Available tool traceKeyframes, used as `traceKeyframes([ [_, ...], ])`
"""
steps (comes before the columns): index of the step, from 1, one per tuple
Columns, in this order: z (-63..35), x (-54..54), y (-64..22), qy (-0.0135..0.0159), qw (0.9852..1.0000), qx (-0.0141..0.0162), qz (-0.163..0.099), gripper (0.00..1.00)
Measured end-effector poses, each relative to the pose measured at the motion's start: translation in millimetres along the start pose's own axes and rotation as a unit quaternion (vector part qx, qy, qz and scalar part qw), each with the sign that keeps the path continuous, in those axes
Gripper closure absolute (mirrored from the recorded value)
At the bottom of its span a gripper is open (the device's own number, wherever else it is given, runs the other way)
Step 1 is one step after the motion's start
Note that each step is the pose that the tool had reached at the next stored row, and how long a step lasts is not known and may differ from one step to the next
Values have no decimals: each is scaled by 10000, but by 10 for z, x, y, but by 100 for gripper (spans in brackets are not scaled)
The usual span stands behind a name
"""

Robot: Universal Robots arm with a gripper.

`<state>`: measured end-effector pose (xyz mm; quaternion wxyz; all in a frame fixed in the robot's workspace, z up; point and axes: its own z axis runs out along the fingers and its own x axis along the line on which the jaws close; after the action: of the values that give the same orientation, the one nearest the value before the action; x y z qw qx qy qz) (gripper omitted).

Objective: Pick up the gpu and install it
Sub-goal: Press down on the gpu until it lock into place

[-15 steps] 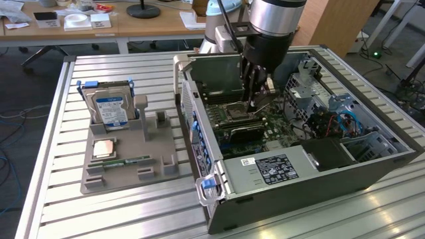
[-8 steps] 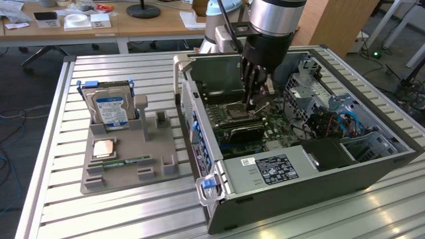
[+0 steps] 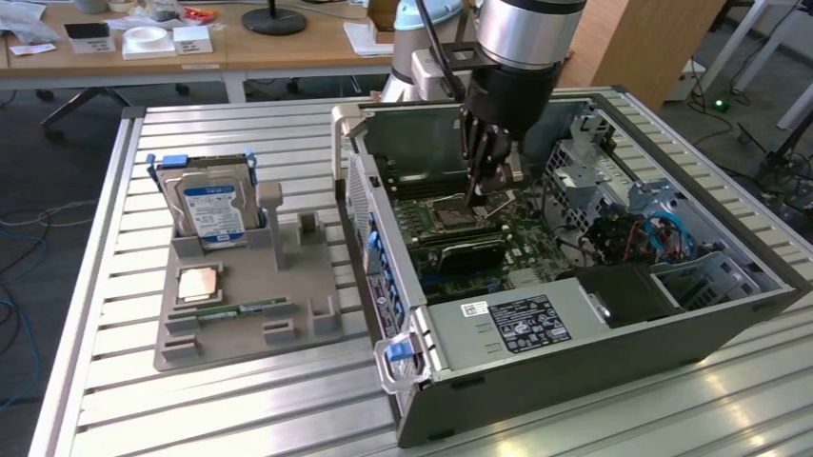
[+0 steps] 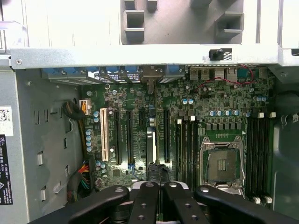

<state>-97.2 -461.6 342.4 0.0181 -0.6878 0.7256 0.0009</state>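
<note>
Starting at the exterior view's left, a grey fixture tray (image 3: 242, 314) carries a silver hard drive (image 3: 209, 209) standing upright, with a narrow RAM stick (image 3: 228, 310) lying flat near its front; several of its slots stand empty. To the right sits the open computer case (image 3: 559, 324), and the gripper (image 3: 489, 195) reaches down inside it, low over the motherboard (image 3: 508, 238) and close beside the empty CPU socket (image 3: 458, 211).

From the wrist view, the gripper (image 4: 158, 186) has its dark fingers (image 4: 145, 196) close together, with a narrow gap visible between them. Directly beneath them a thin card shows edge-on among the expansion slots: this appears to be the gpu (image 4: 150, 147), standing upright and in line with a slot.

The step in hand looks like seating the card. Doing that well calls for keeping the card square to its slot, with the pressure going straight down along its top edge and the bracket end meeting the rear wall of the case evenly. A tilted push could bind the contacts or flex the board.

Not all is certain. The fingers cover the near end of the card, but they are clear of it. It cannot be told whether the contacts are fully home, since only the card's edge shows from the wrist. In the exterior view the gripper hangs over the CPU socket area and leaves the card largely visible.
</note>
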Motion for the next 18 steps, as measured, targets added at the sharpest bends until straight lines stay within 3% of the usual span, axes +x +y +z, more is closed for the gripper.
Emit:
traceKeyframes([
  [6,12,0,0,-2,10000,0,0,89],
  [18,230,6,5,-5,10000,0,0,89],
])
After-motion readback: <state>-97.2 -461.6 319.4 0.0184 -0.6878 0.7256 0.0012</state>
